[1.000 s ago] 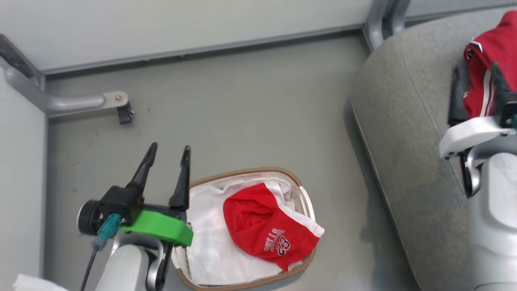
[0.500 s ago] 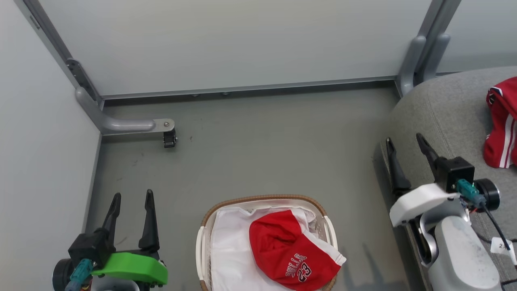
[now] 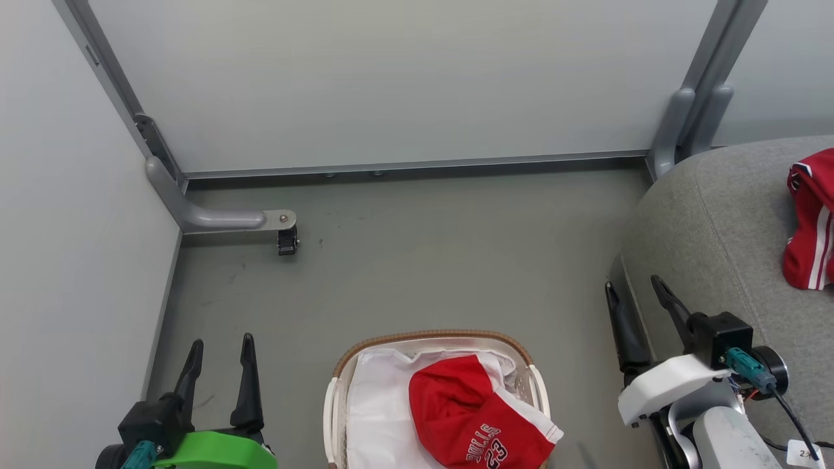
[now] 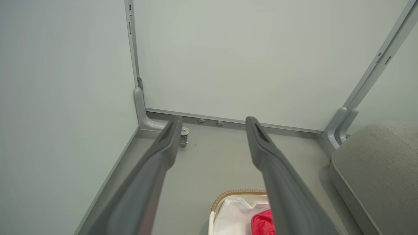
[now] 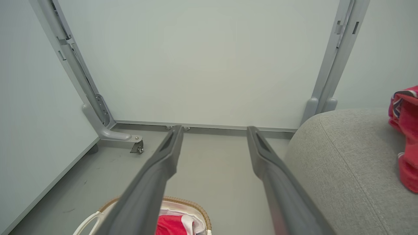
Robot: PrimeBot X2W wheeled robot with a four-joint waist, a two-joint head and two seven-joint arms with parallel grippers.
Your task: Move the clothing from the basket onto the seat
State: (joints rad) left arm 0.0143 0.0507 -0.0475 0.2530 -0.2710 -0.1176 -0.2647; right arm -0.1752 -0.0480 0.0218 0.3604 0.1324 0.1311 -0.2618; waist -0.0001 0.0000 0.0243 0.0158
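- While 1 red garment (image 3: 469, 417), lettered 23, lies in the basket (image 3: 430, 335) on the white liner (image 3: 378, 410), another red piece (image 3: 808, 221) sits on the seat (image 3: 717, 228), well right of the basket.
- Left gripper (image 3: 222, 340) hovers left of the basket, right gripper (image 3: 632, 284) right of it; both sets of jaws spread, empty.
- Step, by my reading: between trips, about half done.
- Next move calls for reaching into the basket and pinching red cloth only, not liner.

Red clothing (image 3: 469, 417) — white trim, white basket (image 3: 330, 404), grey seat (image 3: 710, 221)
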